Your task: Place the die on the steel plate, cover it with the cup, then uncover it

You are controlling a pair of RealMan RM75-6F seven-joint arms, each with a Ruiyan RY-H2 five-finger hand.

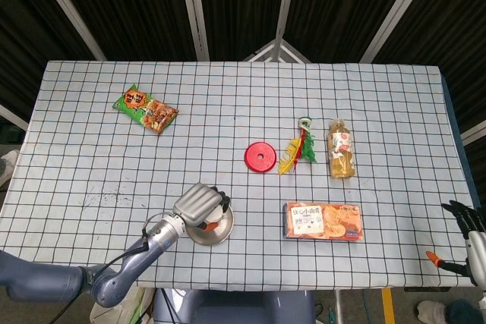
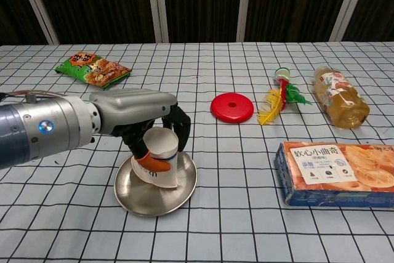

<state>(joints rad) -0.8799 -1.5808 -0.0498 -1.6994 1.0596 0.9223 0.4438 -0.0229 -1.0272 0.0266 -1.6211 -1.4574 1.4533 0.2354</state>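
Observation:
In the chest view my left hand point(image 2: 138, 115) grips a white paper cup point(image 2: 157, 161) from above. The cup is upside down and tilted, its rim low over the middle and back of the round steel plate point(image 2: 154, 198). From the head view the left hand point(image 1: 199, 204) covers most of the cup, beside the plate point(image 1: 216, 233) near the table's front edge. No die shows in either view; whether it lies under the cup or the hand I cannot tell. My right hand point(image 1: 465, 240) hangs off the table's right front corner, fingers apart and holding nothing.
A red disc point(image 2: 232, 107), a feather shuttlecock point(image 2: 280, 97) and a lying bottle point(image 2: 340, 98) sit across the middle right. A biscuit box point(image 2: 335, 172) lies to the right of the plate. A green snack bag point(image 2: 92, 69) lies at the far left.

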